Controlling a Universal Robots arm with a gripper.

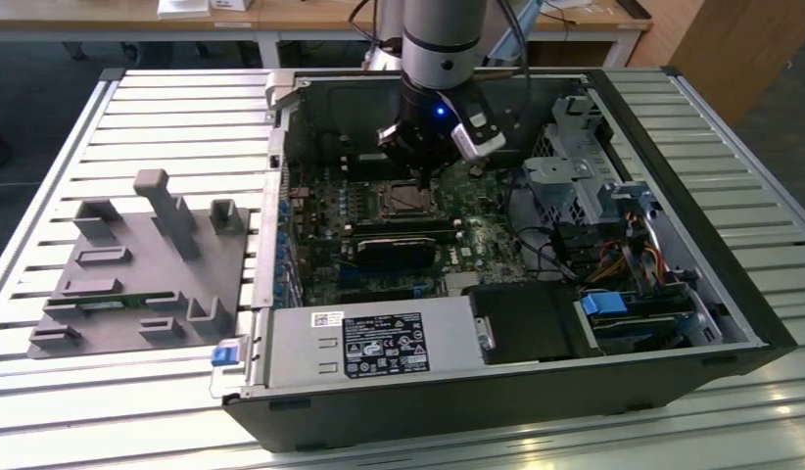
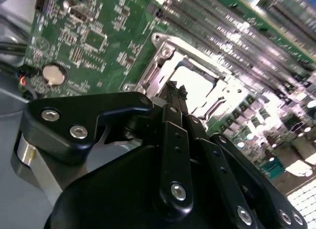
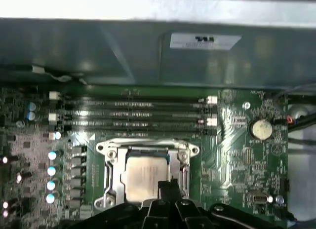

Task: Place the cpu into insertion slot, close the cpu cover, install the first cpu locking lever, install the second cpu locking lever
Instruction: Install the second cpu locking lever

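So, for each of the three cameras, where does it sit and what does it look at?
Exterior view: off the arm, above the open computer case, looking down; arm and gripper show.
First wrist view: on the arm, facing the cpu under the closed cpu cover; fingertips show.
Second wrist view: on the arm, behind the fingers.
Both wrist views share the cpu cover.

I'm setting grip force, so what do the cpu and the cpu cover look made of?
The cpu looks like metal with a matte, pale silvery top that shines evenly. The cpu cover around it looks like thin bare steel, judging by bright glints along its edges.
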